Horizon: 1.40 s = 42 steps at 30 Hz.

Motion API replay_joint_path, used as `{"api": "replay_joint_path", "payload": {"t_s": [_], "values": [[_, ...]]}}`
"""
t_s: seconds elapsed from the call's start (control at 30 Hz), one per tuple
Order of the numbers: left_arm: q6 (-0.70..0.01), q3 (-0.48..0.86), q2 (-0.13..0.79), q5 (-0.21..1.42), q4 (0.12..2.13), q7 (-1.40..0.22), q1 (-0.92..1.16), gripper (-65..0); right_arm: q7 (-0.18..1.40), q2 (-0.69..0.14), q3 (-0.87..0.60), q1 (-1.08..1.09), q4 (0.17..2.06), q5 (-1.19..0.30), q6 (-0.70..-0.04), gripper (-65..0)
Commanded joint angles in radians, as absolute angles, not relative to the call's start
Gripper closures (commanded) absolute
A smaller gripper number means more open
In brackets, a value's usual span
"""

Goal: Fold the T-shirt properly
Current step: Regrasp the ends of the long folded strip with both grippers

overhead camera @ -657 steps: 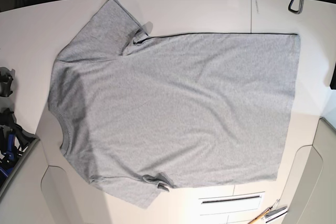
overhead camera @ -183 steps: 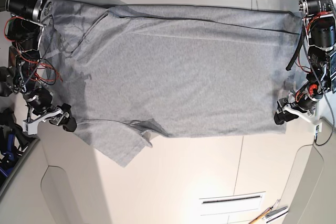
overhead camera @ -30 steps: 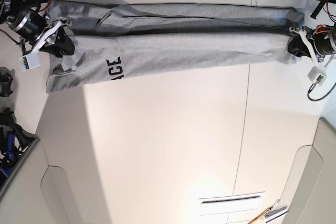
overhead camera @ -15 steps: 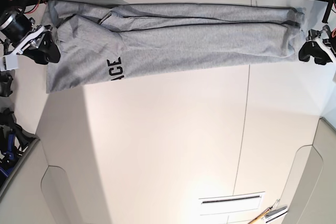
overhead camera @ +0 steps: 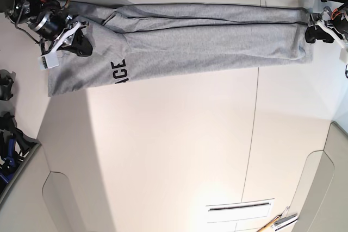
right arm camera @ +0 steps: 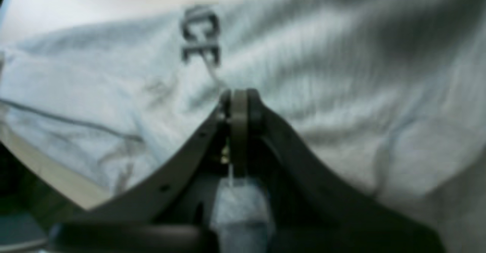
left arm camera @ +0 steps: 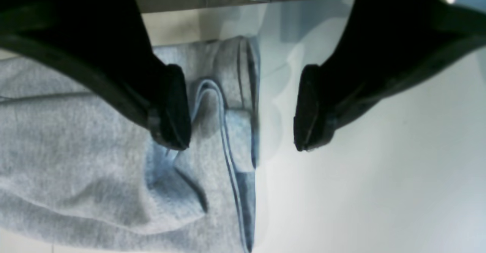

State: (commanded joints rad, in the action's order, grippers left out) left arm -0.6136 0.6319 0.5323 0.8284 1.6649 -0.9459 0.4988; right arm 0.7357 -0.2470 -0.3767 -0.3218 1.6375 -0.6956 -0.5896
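Across the upper part of the base view, the grey T-shirt [overhead camera: 190, 50] is seen laid out on the white worktop [overhead camera: 179, 150] in a long, layered band. Are both hands shown near it?

— They are. At the band's right end in the base view, the left hand [left arm camera: 243, 145] is pictured wide, its fingers well parted. One finger is set over the cloth, the other over the worktop beside the shirt's edge. No cloth is seen gripped by it.

— And the right hand [right arm camera: 240, 93]?

— It is shown over the opposite end of the band, its fingers drawn narrow, their tips together against the backdrop of grey fabric. The close view is blurred, so whether any cloth is pinched between those tips cannot fairly be told.

— Is any lettering caught?

— Black block letters [overhead camera: 119, 71], read as "ACE", are displayed near that same end, turned sideways along the lower layer.

— How is the fabric arranged?

— Layers are stacked along the band, with uneven edges left visible. By the left hand, a raised, curled fold [left arm camera: 209, 84] is captured in the wrist view. Near the right hand, the cloth is rumpled and a slanting layer is spread over the upper strip.
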Motion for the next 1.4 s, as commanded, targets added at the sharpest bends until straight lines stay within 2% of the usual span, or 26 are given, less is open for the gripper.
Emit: {"api": "replay_joint_path", "payload": {"t_s": [0.3,0.4,0.67,0.8,1.03,1.23,1.27,1.3,1.4], "values": [[-0.621,0.631,0.532,0.766,1.65,-0.912,0.499,-45.3,0.725,-0.249,-0.374,-0.322,1.574,-0.72,-0.589,0.0],[-0.622,0.631,0.532,0.808,1.62,-0.913,0.499,-45.3,0.726,-0.249,-0.374,-0.322,1.574,-0.725,-0.589,0.0],[-0.698,0.621,0.532,0.92,1.501,-0.928,0.499,-45.3,0.726,-0.249,-0.374,-0.322,1.574,-0.73,-0.589,0.0],[-0.698,0.621,0.532,1.035,1.501,-1.0,0.499,-45.3,0.726,-0.249,-0.374,-0.321,1.574,-0.768,-0.589,0.0],[-0.698,0.614,0.524,1.077,1.501,-1.008,0.499,-45.2,0.73,-0.249,-0.374,-0.322,1.574,-0.778,-0.59,0.0],[-0.698,0.561,0.524,1.081,1.501,-1.007,0.499,-44.4,0.768,-0.249,-0.375,-0.322,1.576,-0.872,-0.59,0.0],[-0.698,0.553,0.524,1.081,1.501,-1.007,0.499,-40.4,0.768,-0.249,-0.376,-0.321,1.577,-0.883,-0.59,0.0],[-0.698,0.547,0.524,1.081,1.501,-1.006,0.498,-33.3,0.768,-0.249,-0.378,-0.322,1.581,-0.89,-0.59,0.0],[-0.698,0.546,0.524,1.081,1.502,-0.985,0.495,-1.7,0.771,-0.249,-0.393,-0.321,1.607,-0.899,-0.59,0.0]]}}
